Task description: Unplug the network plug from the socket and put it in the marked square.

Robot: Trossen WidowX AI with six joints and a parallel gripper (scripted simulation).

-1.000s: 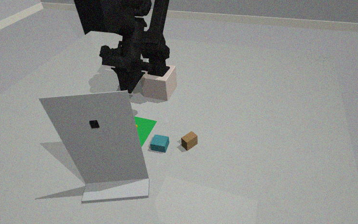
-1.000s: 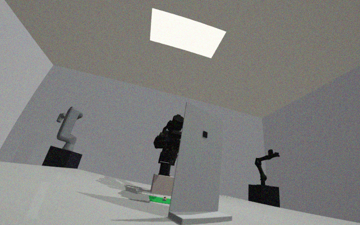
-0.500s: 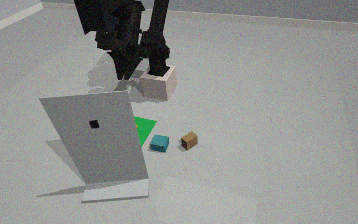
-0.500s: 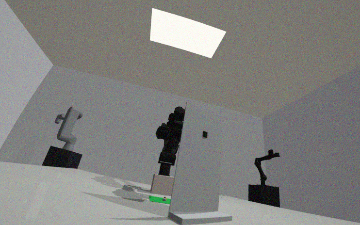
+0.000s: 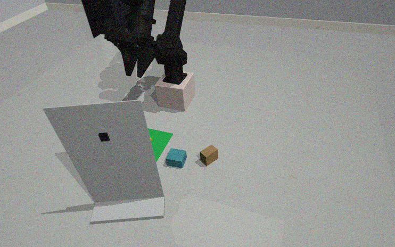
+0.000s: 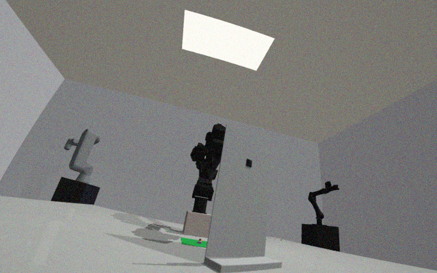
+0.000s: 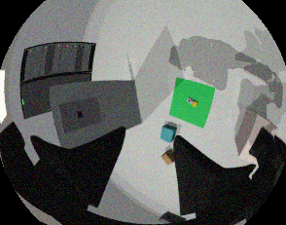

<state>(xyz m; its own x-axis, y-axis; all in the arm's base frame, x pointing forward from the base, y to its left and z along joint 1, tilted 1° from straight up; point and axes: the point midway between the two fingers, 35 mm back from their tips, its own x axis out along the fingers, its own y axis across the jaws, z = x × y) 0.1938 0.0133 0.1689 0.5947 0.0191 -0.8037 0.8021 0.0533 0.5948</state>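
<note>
Across the pale tabletop point(image 5: 285, 122), the biggest thing is the grey upright panel point(image 5: 107, 153), standing on its white foot point(image 5: 128, 210) at about 7 o'clock in the top view, with a small dark socket point(image 5: 103, 137) in its face. Behind it, toward 12 o'clock, the black arm point(image 5: 174, 46) rises from a pinkish pedestal point(image 5: 188, 91). Its jaws point(image 5: 137, 72) hang points-down at 11 o'clock, well above the tabletop and well apart from the panel, standing partly open with nothing between them; in the wrist view the two dark fingers frame only bare ground and the blocks.

Right of the panel, at its 3 o'clock edge, lies the green marked square point(image 5: 161, 142), partly hidden by the panel. The network plug point(image 7: 193, 102) is a small orange-and-grey speck lying inside that square, free of the jaws. Just beside the square at 4 o'clock sits a teal block point(image 5: 175, 157), and near it, further to 3 o'clock, a brown block point(image 5: 208, 155).
</note>
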